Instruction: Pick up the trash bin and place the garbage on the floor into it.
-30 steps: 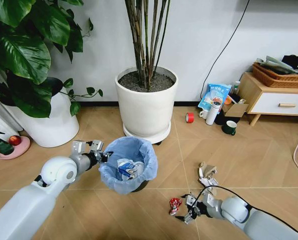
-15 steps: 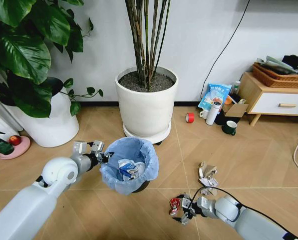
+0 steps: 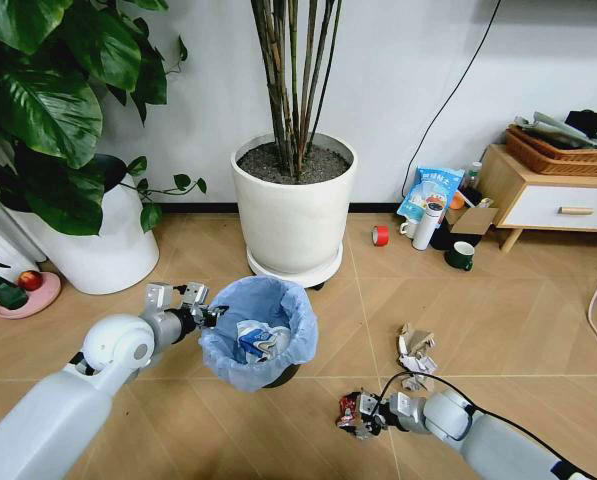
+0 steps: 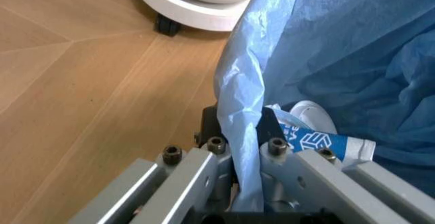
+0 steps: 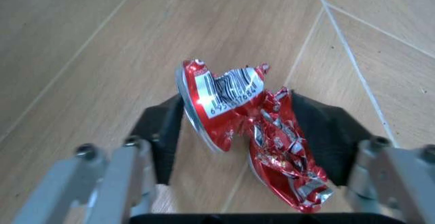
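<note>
1. Right gripper [image 3: 356,417] has advanced along the floor over the last second and now brackets the crushed red can [image 5: 253,135]; earlier it sat just short of it. In the right wrist view the pads [image 5: 165,132] stand one on each side of the can, set fairly wide, not yet pressed in. I judge the grasp is about to close, so the pickup of this piece is near but not done.
2. Left gripper [image 3: 210,312] is unchanged: clamped narrow on the blue bag and rim of the trash bin [image 3: 259,333], holding it beside the white plant pot [image 3: 294,212]. Left wrist view shows liner pinched between the fingers [image 4: 204,168].
3. Count, in the bin: at least 2 pieces, 1 blue-and-white wrapper [image 3: 250,336] and 1 white scrap; deeper contents cannot be told.
4. Count, on the floor: 1 red can, and 1 cluster of crumpled paper [image 3: 415,355] behind the right arm; pieces in it unclear.
5. Grippers: 2, both at work.
</note>
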Robot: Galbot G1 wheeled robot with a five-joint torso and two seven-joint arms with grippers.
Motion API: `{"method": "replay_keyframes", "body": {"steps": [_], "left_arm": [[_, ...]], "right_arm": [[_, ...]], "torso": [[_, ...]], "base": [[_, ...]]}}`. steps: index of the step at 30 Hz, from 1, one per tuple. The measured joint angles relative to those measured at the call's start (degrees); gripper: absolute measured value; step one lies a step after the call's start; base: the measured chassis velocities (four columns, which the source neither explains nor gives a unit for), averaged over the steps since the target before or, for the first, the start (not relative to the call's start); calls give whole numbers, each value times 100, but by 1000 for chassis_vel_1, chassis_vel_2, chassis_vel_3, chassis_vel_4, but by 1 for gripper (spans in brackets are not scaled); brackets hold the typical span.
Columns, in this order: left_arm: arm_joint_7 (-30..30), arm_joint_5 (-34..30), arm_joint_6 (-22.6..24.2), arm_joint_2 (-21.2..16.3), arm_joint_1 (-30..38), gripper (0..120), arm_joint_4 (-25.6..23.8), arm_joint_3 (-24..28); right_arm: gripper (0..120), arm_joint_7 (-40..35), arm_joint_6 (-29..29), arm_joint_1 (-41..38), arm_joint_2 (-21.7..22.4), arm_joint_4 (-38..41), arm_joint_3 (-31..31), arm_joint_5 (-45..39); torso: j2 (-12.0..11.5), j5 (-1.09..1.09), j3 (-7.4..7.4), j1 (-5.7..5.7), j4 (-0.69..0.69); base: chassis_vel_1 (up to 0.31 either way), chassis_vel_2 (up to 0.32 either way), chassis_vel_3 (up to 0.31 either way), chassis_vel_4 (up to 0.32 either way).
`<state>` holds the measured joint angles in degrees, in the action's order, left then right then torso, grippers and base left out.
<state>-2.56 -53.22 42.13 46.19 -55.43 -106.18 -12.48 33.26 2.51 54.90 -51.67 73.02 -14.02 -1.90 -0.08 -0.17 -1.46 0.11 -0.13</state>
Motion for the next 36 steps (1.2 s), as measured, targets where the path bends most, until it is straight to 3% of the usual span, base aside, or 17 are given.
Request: {"method": "replay_keyframes", "body": {"steps": [4, 11, 22, 28, 36], "left_arm": [[3, 12, 0, 21, -1, 0, 2, 4], [5, 21, 0, 33, 8, 0, 16, 20], [7, 33, 0, 24, -29, 0, -26, 26], [2, 50, 0, 12, -49, 0, -21, -5], [-60, 16, 0, 60, -55, 0, -15, -5]], "right_arm": [[34, -125, -23, 28, -13, -23, 4, -35], [16, -270, -39, 108, -19, -3, 73, -147], [15, -504, -161, 229, -48, 179, 385, -350], [15, -942, -361, 379, -16, 770, 988, -891], [15, -1381, -724, 434, 96, 2166, 1961, -1873]], "torso": [[0, -1, 0, 0, 0], [0, 0, 0, 0, 0], [0, 0, 0, 0, 0], [0, 1, 0, 0, 1], [0, -1, 0, 0, -1]], "base": [[0, 0, 0, 0], [0, 0, 0, 0], [0, 0, 0, 0], [0, 0, 0, 0], [0, 0, 0, 0]]}}
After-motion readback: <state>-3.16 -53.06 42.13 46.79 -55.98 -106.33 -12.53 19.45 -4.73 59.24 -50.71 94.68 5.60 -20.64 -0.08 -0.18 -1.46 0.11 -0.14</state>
